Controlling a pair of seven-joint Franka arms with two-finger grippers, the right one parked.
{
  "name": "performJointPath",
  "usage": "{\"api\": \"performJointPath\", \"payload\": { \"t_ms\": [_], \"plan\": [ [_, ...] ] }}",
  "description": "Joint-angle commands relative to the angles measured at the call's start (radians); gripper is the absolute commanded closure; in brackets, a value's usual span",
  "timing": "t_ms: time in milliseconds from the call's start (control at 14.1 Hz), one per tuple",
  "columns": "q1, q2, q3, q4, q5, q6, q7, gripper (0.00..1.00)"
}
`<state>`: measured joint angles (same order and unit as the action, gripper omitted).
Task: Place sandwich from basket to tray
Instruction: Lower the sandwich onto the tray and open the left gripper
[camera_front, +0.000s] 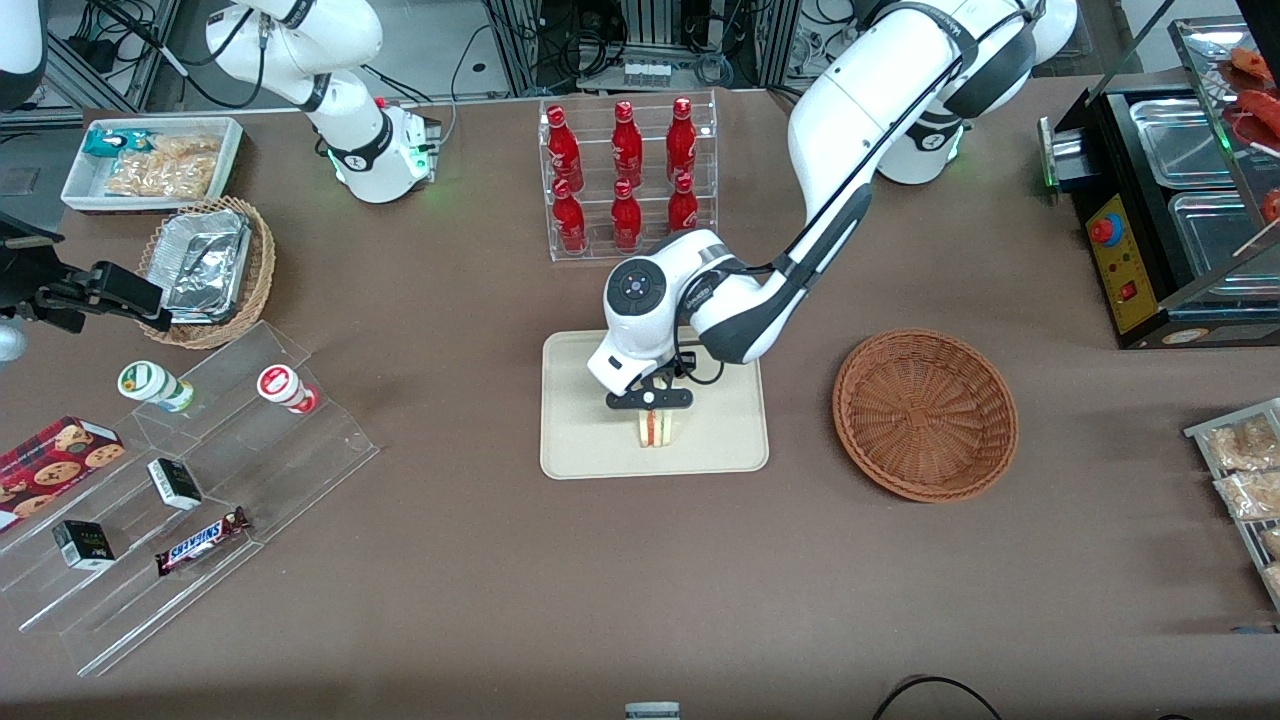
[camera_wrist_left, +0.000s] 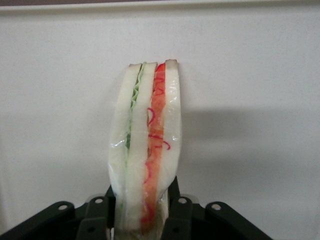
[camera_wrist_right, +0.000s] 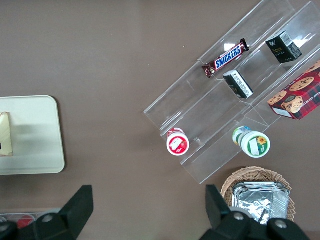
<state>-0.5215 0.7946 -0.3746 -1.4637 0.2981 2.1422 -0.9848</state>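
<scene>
The sandwich, a pale wedge with red-orange and green layers, stands on its edge over the middle of the beige tray, at or just above its surface. My left gripper is directly above it, shut on the sandwich. In the left wrist view the black fingers press both bread faces of the sandwich, with the tray as background. The reddish-brown wicker basket lies beside the tray toward the working arm's end and holds nothing. The right wrist view shows the tray and part of the sandwich.
A clear rack of red bottles stands farther from the front camera than the tray. A clear stepped display with snacks, a tan basket of foil containers and a white snack bin lie toward the parked arm's end. A black warmer stands toward the working arm's end.
</scene>
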Motion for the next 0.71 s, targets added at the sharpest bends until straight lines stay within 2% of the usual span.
{"api": "performJointPath", "payload": {
  "t_ms": [0, 284, 496, 638],
  "plan": [
    [-0.015, 0.006, 0.013, 0.025, 0.018, -0.018, -0.028, 0.0],
    [-0.017, -0.011, 0.048, 0.049, 0.016, -0.019, -0.029, 0.0],
    [-0.014, -0.084, 0.057, 0.042, 0.01, -0.033, -0.031, 0.0],
    [-0.003, -0.142, 0.065, 0.04, 0.009, -0.1, -0.028, 0.0]
  ]
}}
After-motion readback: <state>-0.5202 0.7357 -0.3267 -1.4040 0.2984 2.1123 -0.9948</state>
